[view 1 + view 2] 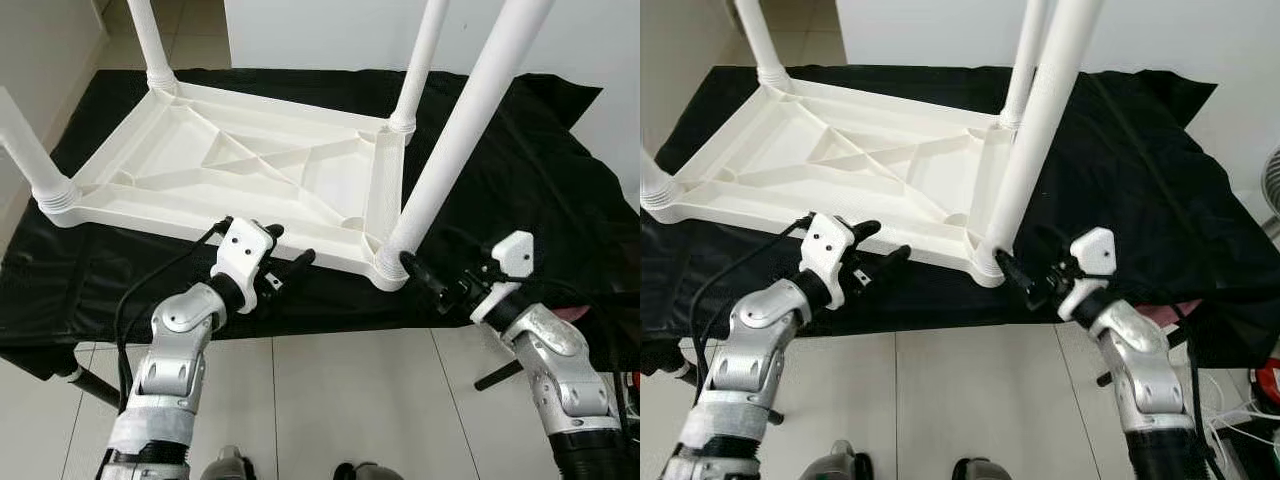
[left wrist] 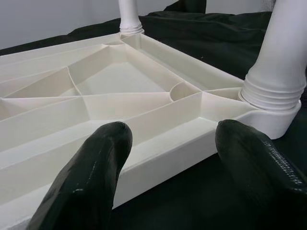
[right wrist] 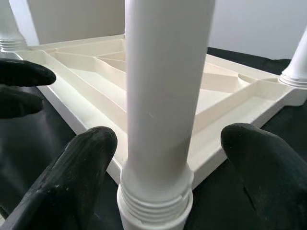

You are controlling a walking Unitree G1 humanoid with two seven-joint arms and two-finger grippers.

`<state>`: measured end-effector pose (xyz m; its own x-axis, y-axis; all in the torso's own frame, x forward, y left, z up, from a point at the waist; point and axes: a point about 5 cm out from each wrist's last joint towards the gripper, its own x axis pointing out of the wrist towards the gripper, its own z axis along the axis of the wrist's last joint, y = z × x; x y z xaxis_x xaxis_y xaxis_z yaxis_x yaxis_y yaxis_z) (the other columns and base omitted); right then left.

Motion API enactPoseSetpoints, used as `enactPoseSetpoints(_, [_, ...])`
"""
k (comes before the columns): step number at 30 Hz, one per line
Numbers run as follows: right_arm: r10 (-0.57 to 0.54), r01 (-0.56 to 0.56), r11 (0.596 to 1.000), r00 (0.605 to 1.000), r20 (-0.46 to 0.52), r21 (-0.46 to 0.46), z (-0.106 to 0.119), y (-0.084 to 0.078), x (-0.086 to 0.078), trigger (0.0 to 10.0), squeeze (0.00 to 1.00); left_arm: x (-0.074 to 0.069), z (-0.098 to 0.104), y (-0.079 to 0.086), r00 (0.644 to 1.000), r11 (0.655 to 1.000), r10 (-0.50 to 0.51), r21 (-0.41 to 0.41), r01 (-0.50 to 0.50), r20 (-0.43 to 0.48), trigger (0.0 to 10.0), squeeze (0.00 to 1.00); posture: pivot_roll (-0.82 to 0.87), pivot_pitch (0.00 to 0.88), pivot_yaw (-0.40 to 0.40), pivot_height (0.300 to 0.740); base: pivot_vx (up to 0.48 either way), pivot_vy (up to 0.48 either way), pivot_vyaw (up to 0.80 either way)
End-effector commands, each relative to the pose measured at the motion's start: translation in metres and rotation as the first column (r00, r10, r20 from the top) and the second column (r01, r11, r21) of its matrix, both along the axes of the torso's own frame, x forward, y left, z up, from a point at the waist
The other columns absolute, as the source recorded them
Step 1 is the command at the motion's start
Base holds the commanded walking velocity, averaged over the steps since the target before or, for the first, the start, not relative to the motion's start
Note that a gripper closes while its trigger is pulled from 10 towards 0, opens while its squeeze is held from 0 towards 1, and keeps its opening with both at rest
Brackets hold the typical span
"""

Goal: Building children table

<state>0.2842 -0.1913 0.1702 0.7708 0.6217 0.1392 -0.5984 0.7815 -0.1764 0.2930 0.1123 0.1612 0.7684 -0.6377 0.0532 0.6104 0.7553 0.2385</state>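
Both silver arms reached forward. The left gripper [image 1: 290, 262] and the right gripper [image 1: 425, 280] each had their jaws spread apart.

Arms: I see two silver metal arms, jointed, with rounded elbow housings.
Left gripper [image 1: 292, 262]: white angular wrist block, two long black fingers.
Right gripper [image 1: 420, 276]: same white block, same black fingers.
Fingers [image 2: 86, 177]: close up, matte black with rounded tips and a slight sheen.
Cable [image 1: 150, 285]: black, looping off my left wrist toward 7 o'clock.
Forearms: black ribbed collars at the lower ends.
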Motion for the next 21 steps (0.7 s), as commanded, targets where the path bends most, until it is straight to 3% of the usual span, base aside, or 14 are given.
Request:
enactPoseSetpoints(1, [0.033,-0.033,0.999,0.999,-0.035,0.001,-0.006,0.006,0.006,10.0,0.00,-0.003,-0.004,-0.001,1.000,1.000,0.018,0.017,-0.018,-0.019,10.0,0.00,0.04,0.048,-0.060,0.740,0.000,0.000,0.00])
enactPoseSetpoints(7, [0.074,-0.075,0.997,0.996,-0.053,-0.007,-0.009,0.014,0.017,10.0,0.00,-0.010,-0.006,-0.004,1.000,0.999,-0.003,0.041,0.004,-0.019,10.0,0.00,0.05,0.051,-0.071,0.740,0.000,0.000,0.00])
enactPoseSetpoints(12, [0.099,-0.101,0.994,0.993,-0.070,-0.037,-0.012,0.019,0.029,10.0,0.00,-0.025,-0.002,-0.013,0.991,0.991,-0.132,0.032,0.132,-0.005,10.0,0.00,0.05,0.053,-0.070,0.740,0.000,0.000,0.00])
enactPoseSetpoints(17, [0.128,-0.132,0.990,0.989,-0.071,-0.056,-0.013,0.025,0.037,9.6,0.00,-0.030,0.000,-0.021,0.979,0.979,-0.202,0.000,0.202,-0.034,10.0,0.00,0.05,0.050,-0.067,0.740,0.000,0.000,0.00])
enactPoseSetpoints(18, [0.132,-0.137,0.989,0.989,-0.072,-0.064,-0.014,0.026,0.039,7.9,0.00,-0.031,0.001,-0.022,0.976,0.977,-0.212,-0.008,0.212,-0.041,10.0,0.00,0.05,0.049,-0.066,0.740,0.000,0.000,0.00])
enactPoseSetpoints(20, [0.135,-0.140,0.988,0.988,-0.074,-0.070,-0.014,0.027,0.041,7.9,0.00,-0.032,0.001,-0.022,0.975,0.976,-0.218,-0.011,0.218,-0.046,10.0,0.00,0.05,0.049,-0.066,0.740,0.000,0.000,0.00])
enactPoseSetpoints(21, [0.151,-0.157,0.985,0.985,-0.079,-0.077,-0.016,0.030,0.043,0.1,0.00,-0.034,0.003,-0.023,0.971,0.972,-0.236,-0.010,0.236,-0.048,10.0,0.00,0.05,0.041,-0.069,0.740,0.000,0.000,0.00])
